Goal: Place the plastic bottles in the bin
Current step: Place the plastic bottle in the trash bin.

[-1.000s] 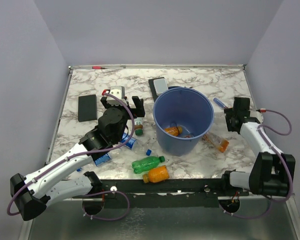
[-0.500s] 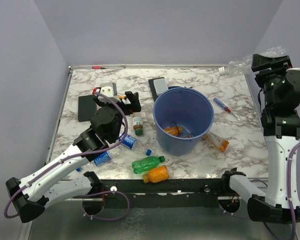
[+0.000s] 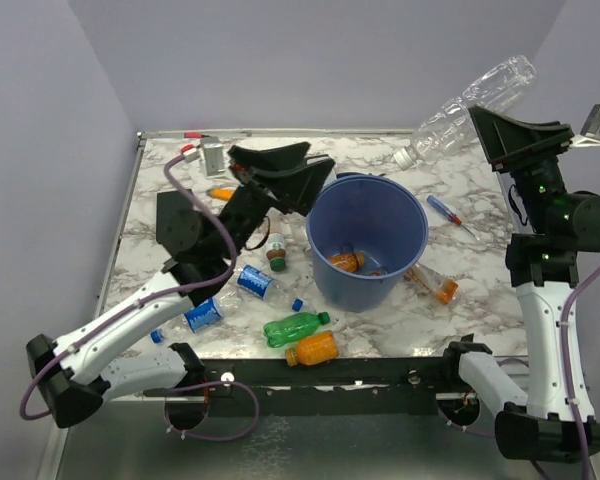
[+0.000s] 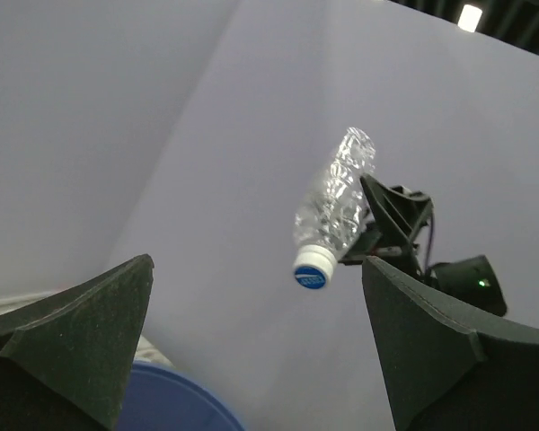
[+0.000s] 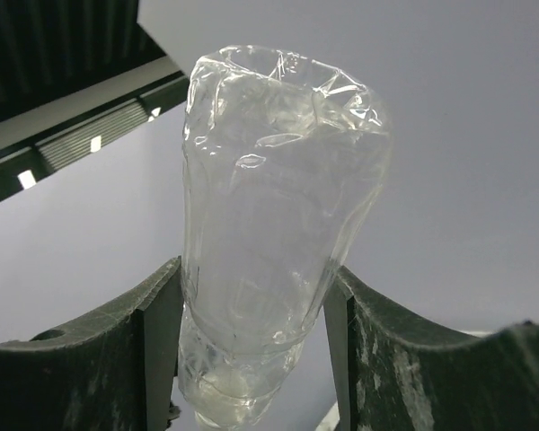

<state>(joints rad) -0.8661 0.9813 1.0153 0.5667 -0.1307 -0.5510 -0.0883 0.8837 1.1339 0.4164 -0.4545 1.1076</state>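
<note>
Plastic bottles are all over the place here. The right pincer is up in the air past the far right side of the bin, clamped on a clear crumpled bottle with its jaws partly closed around the body. The bottle is tilted, with the cap end pointing down-left towards the bin and the base sticking up and to the right. In the right wrist view both fingers press against the sides of the bottle.

The left pincer is spread wide with nothing in it. It's raised just left of the bin, and its camera looks across at the held bottle.

One orange bottle is lying at the bottom of the bin. The rest are on the marble table:
- A green bottle and an orange one lie side by side in front of the bin.
- A brown bottle with a green cap is just left of the bin.
- Two clear blue-label bottles are further left, near the left arm.
- Another orange bottle lies against the bin's right side.

The clear blue-label bottles have their blue caps on.
</note>
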